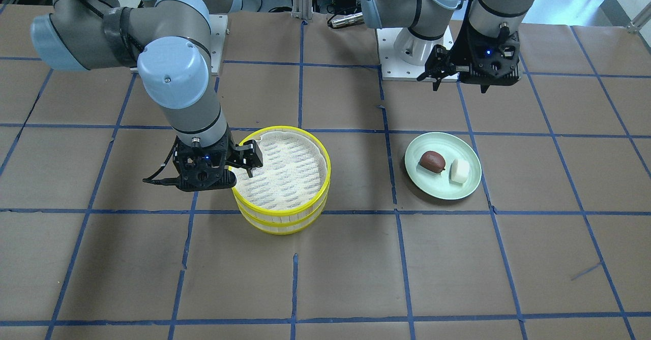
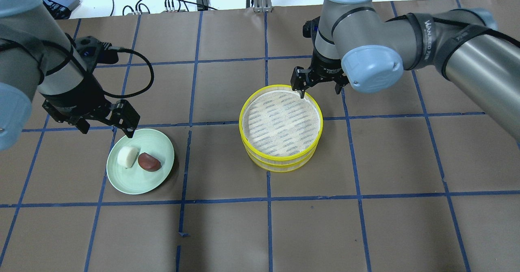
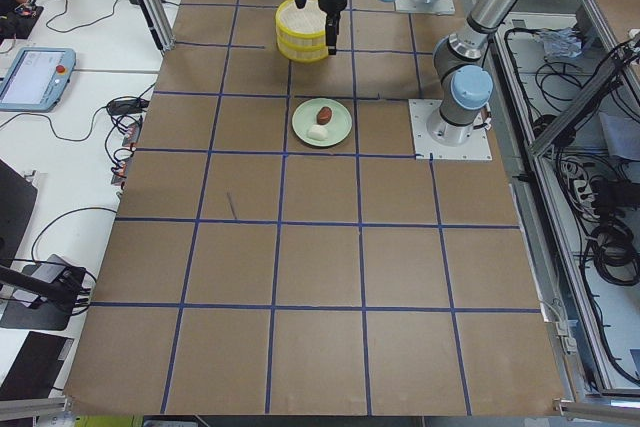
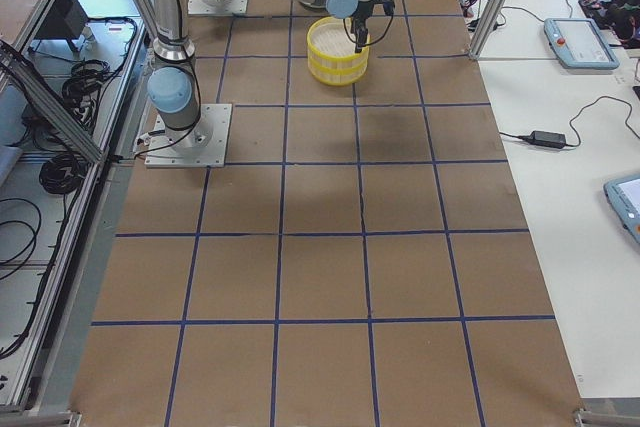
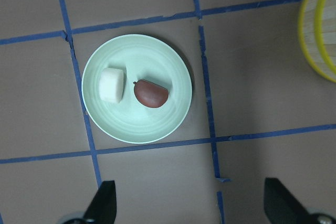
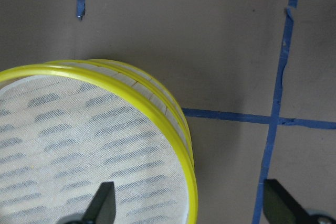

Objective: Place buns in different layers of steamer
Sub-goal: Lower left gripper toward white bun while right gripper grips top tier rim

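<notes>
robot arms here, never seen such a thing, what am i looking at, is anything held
Two robot arms, each ending in a two-finger hand. Two pictures look down from behind and in front, two from either end, two from wrist cameras. On the brown, blue-taped table stand two stacked round yellow-rimmed steamer trays and a pale green plate with a white blocky bun and a reddish-brown oval bun. Nothing is held: the left hand hangs open near the plate, the right hand open well above the top tray's rim.

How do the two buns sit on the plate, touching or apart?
Apart. The left wrist view shows bare plate between the white bun and the brown bun.
</notes>
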Robot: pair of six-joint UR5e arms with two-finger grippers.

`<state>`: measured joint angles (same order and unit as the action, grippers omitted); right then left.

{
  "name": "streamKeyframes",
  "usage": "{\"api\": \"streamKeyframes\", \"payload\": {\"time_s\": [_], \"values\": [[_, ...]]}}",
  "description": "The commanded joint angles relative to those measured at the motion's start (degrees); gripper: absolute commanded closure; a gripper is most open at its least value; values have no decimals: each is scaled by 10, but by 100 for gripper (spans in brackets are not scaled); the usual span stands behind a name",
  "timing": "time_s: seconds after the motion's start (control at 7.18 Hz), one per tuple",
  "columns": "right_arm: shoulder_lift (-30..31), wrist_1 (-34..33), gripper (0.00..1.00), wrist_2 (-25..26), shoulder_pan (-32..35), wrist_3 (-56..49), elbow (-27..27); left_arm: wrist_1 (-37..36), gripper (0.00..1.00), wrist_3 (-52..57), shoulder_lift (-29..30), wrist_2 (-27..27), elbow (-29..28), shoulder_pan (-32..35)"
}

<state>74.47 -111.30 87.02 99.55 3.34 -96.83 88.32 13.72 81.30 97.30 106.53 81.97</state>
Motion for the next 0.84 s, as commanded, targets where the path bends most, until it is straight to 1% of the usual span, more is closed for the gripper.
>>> {"api": "streamKeyframes", "payload": {"time_s": [0.0,0.14,0.28,0.42,0.56,0.7], "values": [[-4,-11,19,-19,1,-5,-22,-37,0,85,34,12,47,-90],[-6,-9,33,-12,0,-7,-34,-67,0,88,73,21,47,-103],[-6,-14,41,-14,0,-7,-47,-117,0,88,120,34,46,-103],[-6,-16,43,-11,-1,-13,-53,-145,0,87,159,34,49,-103],[-7,-16,50,-10,-1,-13,-53,-147,0,87,185,34,49,-103],[-6,-17,74,-10,-1,-11,-52,-146,0,85,202,33,49,-103]]}}
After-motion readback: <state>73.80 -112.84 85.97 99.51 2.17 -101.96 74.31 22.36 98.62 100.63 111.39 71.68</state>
